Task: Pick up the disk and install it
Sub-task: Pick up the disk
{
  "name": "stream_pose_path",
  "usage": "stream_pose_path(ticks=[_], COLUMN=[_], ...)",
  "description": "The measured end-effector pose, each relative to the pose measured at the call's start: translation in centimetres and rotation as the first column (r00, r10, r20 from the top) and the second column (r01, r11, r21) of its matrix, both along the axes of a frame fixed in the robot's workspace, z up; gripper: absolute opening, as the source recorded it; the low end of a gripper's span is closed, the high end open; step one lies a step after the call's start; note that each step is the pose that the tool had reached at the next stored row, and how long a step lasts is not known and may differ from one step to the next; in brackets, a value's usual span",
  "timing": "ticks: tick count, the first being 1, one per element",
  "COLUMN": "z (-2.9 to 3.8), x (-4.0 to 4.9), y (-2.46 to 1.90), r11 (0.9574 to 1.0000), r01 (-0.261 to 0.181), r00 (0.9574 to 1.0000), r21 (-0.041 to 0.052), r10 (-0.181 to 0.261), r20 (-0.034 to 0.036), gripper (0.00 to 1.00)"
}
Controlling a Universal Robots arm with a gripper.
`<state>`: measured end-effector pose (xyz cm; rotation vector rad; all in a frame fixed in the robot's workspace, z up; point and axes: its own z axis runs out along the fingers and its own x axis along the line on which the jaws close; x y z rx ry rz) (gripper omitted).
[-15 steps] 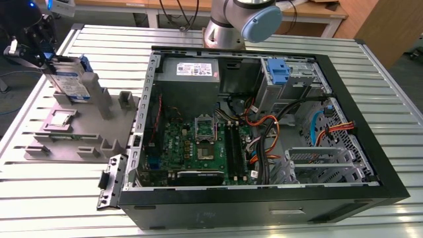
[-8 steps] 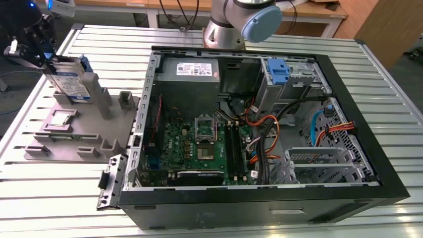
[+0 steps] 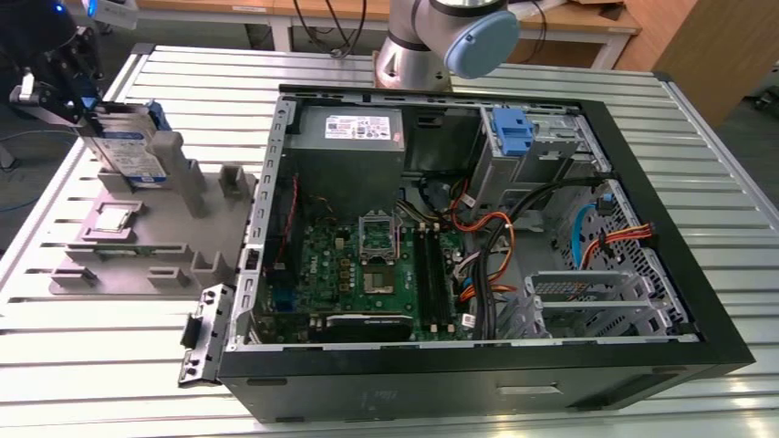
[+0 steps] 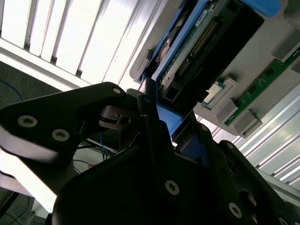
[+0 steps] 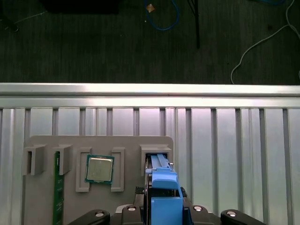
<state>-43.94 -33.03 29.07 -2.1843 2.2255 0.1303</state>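
Ribbed metal table (image 3: 681, 137) carries an open computer case (image 3: 487, 374) and, at the exterior view's left, a grey parts holder (image 3: 146, 269). The disk (image 3: 128, 146) stands upright at a slot of that holder, well apart from the case. A square chip (image 5: 99, 168) sits in a nearby pocket. The fingers (image 4: 151, 110) are closed on the disk's blue rail. Whether its lower edge has cleared the slot cannot be told.

Judgement: the pick-up step is in hand and installation has not begun. Clearing the holder calls for a straight pull along the slot, without tilting.
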Motion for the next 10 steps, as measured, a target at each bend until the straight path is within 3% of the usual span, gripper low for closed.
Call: stream_pose_path(ticks=[5, 10], z=[0.0, 0.0], x=[-0.01, -0.02], y=[-0.03, -0.05], r11=[1.0, 0.9993], r01=[-0.004, -0.037], r00=[1.0, 0.9993], r21=[-0.0003, -0.0004], r10=[0.004, 0.037], r20=[-0.0001, -0.0002], gripper=[0.36, 0.36])
